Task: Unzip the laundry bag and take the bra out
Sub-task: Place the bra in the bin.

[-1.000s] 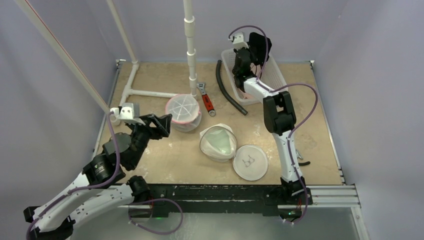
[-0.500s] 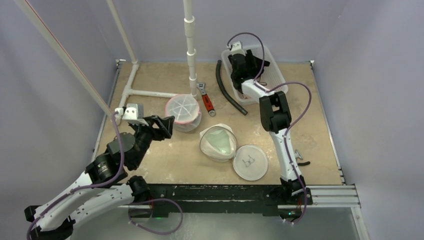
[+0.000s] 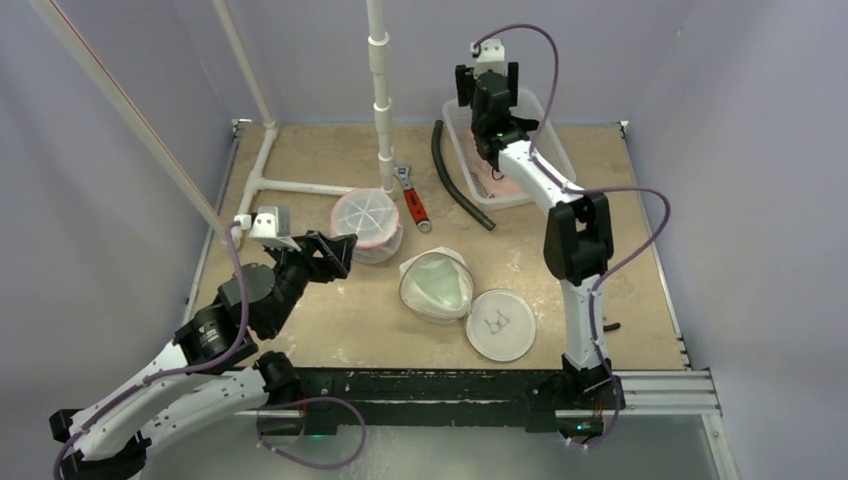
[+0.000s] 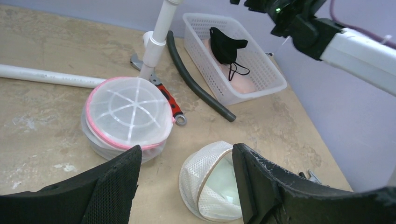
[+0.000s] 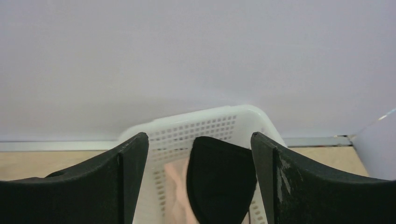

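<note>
The black bra [image 4: 227, 45] lies in the white basket [image 4: 261, 79] at the far right, right beneath my right gripper [image 5: 200, 144], whose fingers are spread and empty. The pink-rimmed laundry bag [image 4: 126, 112] sits just ahead of my left gripper [image 4: 186, 149], its fingers spread too. I judge that arm the nearer.

— First item, left arm [image 3: 215, 325]?
— Folded low, forearm reaching forward; left gripper [image 3: 338, 250] parted, nothing held.
— Next, right arm [image 3: 575, 245]?
— Stretched far out, wrist lifted; right gripper [image 3: 487, 85] spread wide, nothing held.
</note>
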Robot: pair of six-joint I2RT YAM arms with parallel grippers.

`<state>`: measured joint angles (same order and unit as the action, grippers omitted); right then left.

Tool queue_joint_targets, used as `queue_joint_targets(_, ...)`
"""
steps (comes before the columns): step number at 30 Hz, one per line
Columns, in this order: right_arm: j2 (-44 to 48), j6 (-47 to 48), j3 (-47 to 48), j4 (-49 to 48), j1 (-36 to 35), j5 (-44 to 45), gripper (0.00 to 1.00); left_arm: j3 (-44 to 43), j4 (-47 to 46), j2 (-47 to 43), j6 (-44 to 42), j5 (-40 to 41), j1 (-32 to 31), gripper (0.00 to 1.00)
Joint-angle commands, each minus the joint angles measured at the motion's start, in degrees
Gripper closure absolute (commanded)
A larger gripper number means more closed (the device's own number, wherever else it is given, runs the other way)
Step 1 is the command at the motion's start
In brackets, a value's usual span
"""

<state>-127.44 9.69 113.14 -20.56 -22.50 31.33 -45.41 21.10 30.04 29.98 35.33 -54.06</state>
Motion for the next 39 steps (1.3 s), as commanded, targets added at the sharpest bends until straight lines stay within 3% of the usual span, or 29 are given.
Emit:
queue_joint_targets(1, 12.21, -16.13, -6.16, 4.15, -0.28, -7.31, 0.18, 1.01, -0.48, 1.77, 3.96, -0.53, -0.04, 0.31)
queue_joint_targets(7, 37.09, -35.47, -34.93, -8.02, -0.42, -25.58, 0.24, 1.98, -1.53, 8.80, 7.75, -3.65, -0.05, 0.31)
queue_joint_targets(11, 50.63, -39.08, -48.86, -9.67, -3.48, -37.48, 0.29, 3.50, -2.97, 13.15, 10.18, -7.22, -0.06, 0.32)
queue_joint_targets(20, 69.09, -40.01, -72.28, -6.59, -16.27, -41.77, 0.40, 10.17, -11.93, 20.24, 14.57, -15.58, -0.04, 0.34)
queue_joint_targets(27, 77.40, -40.67, -81.06, -4.78, -30.18, -34.00, 0.50, 15.82, -19.23, 23.85, 17.97, -19.81, -0.04, 0.34)
queue_joint_targets(36, 73.13, -39.54, -81.18, 5.35, -35.22, -20.17, 0.65, 14.57, -25.17, 35.66, 17.90, -18.66, 0.00, 0.35)
queue_joint_targets(39, 70.10, -39.44, -80.70, 6.98, -35.49, -16.13, 0.68, 14.76, -27.83, 38.76, 18.89, -19.35, 0.00, 0.45)
